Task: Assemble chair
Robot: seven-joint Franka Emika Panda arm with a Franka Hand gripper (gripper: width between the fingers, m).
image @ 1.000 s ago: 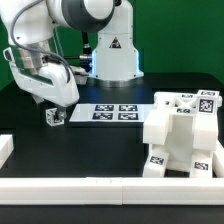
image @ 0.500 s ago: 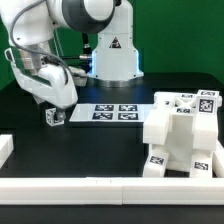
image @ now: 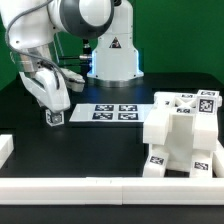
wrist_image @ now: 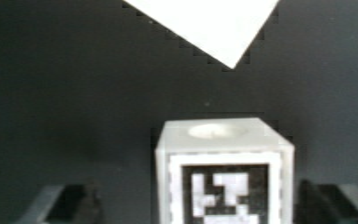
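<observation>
Glossy white arm [image: 60,25] with grey joints and black cables.

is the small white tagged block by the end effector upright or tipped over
Upright. The small white plastic block rests flat on the black table, its round socket facing sideways and a square tag on the top face, seen in the wrist view.

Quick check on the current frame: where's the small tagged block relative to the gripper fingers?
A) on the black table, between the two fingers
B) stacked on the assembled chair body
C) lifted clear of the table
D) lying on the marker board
A: in the wrist view the small block stands on the black table with a dark finger on each side; the gripper sits low over it, beside the marker board.
</observation>
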